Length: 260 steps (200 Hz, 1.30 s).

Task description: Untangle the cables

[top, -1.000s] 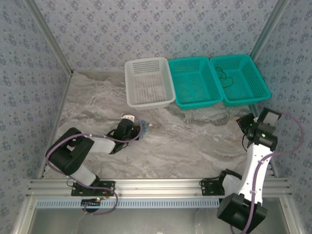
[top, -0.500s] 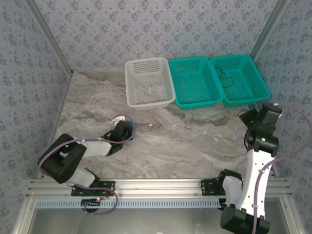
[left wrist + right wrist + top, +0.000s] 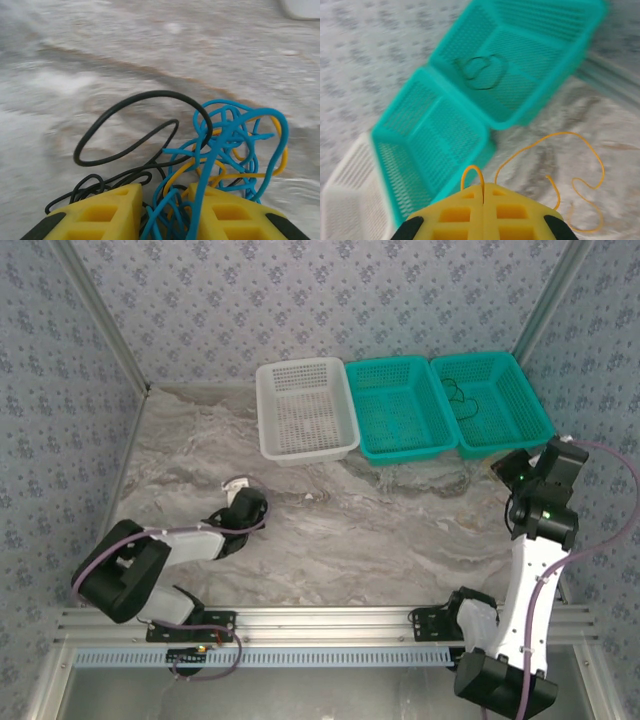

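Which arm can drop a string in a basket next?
Probably the right: its hand pinches one loose yellow cable beside the green baskets. The left hand holds the tangle far away.

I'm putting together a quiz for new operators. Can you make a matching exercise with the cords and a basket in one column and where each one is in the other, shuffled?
Things:
1. tangle
2. lone yellow cord
3. lone black cord
4. white basket

Places:
a. in the right teal basket
b. pinched in the shut right jaws
c. leftmost of the three baskets
d. between the left jaws

Pairs: 1-d; 2-b; 3-a; 4-c
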Tool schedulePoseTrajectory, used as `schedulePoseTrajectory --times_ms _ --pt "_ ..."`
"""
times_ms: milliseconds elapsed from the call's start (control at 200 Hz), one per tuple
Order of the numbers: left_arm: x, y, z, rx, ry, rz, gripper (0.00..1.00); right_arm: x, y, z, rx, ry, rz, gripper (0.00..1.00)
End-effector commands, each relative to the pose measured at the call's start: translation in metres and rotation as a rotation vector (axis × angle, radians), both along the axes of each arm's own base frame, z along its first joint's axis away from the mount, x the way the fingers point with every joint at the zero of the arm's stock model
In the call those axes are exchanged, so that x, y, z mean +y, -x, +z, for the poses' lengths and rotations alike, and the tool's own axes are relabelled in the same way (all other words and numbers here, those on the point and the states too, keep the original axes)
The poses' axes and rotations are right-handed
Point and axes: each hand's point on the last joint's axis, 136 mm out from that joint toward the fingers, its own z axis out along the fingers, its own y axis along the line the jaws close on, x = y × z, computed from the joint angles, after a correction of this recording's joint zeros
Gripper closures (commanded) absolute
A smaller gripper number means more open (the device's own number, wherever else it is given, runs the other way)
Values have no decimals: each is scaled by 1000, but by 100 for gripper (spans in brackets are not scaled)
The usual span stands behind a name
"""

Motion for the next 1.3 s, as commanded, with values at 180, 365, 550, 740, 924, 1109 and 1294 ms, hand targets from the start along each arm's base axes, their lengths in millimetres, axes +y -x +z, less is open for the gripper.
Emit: schedulePoseTrajectory --times_ms 180,365,550,740,924,1109,1294 --pt "-110 -9 21 -17 223 -331 68 82 -26 93 -224 102 382 100" --pt "-150 -6 19 47 301 -469 61 114 -42 136 -323 125 492 100" --pt "-156 -6 29 42 335 -486 43 124 -48 183 -414 178 503 100" --pt "-164 1 47 3 379 -558 26 130 -76 198 -424 187 525 100" --pt "-156 1 54 -34 403 -531 8 138 -119 199 -390 215 565 100" --pt "-145 -2 48 -38 378 -476 1 136 -170 194 -343 276 557 100" --pt "-138 -2 49 -58 389 -440 1 115 -220 138 -172 334 460 100"
